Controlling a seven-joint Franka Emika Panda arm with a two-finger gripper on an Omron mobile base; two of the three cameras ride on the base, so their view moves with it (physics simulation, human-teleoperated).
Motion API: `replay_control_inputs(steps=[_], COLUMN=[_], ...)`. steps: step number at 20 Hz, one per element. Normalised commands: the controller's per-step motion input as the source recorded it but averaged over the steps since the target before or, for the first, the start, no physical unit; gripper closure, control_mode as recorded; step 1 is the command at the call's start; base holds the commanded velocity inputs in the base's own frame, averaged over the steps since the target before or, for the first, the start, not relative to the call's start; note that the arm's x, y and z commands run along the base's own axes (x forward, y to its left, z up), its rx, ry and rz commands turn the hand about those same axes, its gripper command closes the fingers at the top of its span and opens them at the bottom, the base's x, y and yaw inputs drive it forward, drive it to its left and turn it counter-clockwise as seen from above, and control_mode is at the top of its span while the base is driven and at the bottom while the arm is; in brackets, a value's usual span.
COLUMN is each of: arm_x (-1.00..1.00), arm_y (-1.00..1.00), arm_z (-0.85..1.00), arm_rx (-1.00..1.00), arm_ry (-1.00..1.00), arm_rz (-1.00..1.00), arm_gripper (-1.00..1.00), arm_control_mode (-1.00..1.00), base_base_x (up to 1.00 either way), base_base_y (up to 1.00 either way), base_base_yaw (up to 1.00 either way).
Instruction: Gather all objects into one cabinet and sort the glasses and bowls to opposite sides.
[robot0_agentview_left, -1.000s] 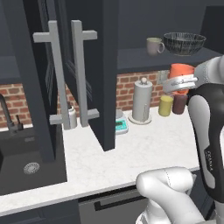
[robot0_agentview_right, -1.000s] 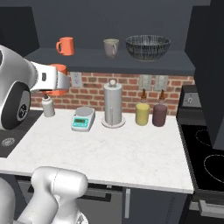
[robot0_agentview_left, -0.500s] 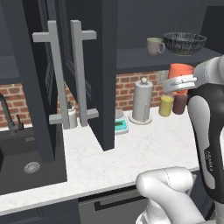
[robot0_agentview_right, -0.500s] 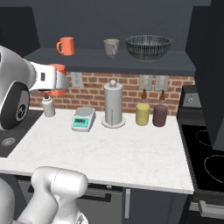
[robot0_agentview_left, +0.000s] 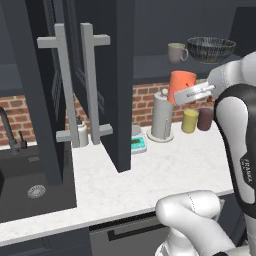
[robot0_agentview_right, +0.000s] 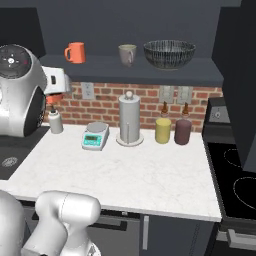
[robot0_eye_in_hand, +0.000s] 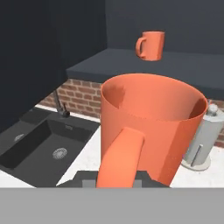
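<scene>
End effector (robot0_agentview_left: 186, 95) pinching an orange mug (robot0_eye_in_hand: 151, 131) (by its handle), second orange mug (robot0_agentview_right: 75, 52) on shelf (robot0_agentview_right: 150, 71)

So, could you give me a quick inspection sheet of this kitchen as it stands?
Surface: white counter, nothing spilled.
Job's things: orange mug on the shelf, grey-beige mug and dark bowl stand in a row on the open shelf; a second orange mug is held in the air.
Clutter: paper towel holder, scale, yellow canister, maroon canister, small bottle.
Gripper: gripper shut on the second orange mug, below shelf height.
Cables: nothing seen.
Surroundings: open cabinet doors, sink, stove.
</scene>
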Motion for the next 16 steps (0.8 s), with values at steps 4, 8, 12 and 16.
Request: replay_control_inputs(steps=[4,8,12,16], arm_x=[0.64,0.52,0.50,0.42], arm_y=[0.01,0.09,0.26,0.31], arm_z=[0.03,0.00,0.02,0.15], arm_rx=[0.08,0.01,0.00,0.00], arm_ry=[0.03,0.00,0.00,0.00], arm_rz=[0.31,0.13,0.00,0.00], arm_gripper=[1.00,1.00,1.00,1.00], arm_control_mode=[-1.00,-1.00,-1.00,-1.00], base_base_x=[0.00,0.00,0.00,0.00], base_base_y=[0.00,0.00,0.00,0.00], base_base_yaw=[0.00,0.00,0.00,0.00])
